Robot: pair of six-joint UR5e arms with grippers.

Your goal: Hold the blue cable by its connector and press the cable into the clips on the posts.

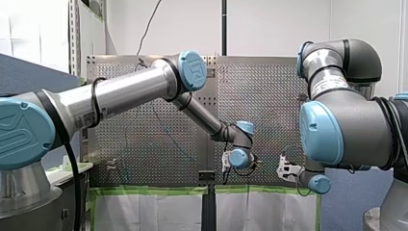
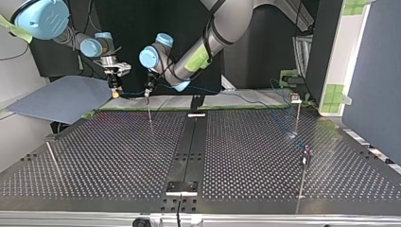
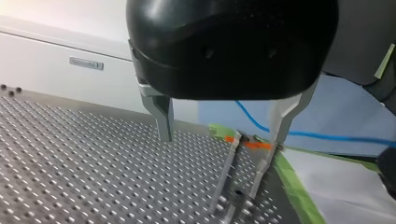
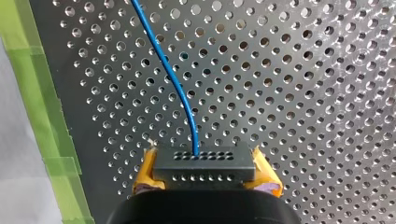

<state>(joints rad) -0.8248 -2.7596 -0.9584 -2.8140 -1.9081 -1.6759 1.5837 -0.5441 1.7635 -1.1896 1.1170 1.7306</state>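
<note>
**Blue cable strung between both grippers at the far edge**

My right gripper (image 2: 115, 91), in from the view's left and yellow at the jaws, clamps the end of the blue cable (image 2: 133, 93). The cable runs about level to my left gripper (image 2: 148, 91), which hangs just above a thin post (image 2: 150, 112) near the far edge of the counter (image 2: 118, 156). Past that, the cable trails to the view's right, then drops toward the far post (image 2: 297, 116) and the near post (image 2: 303, 177). Green tape (image 2: 246, 107) lines the far edge.

My left hand (image 2: 148, 93) hangs over a post (image 2: 150, 111), my right hand (image 2: 115, 90) just beside it.
</note>
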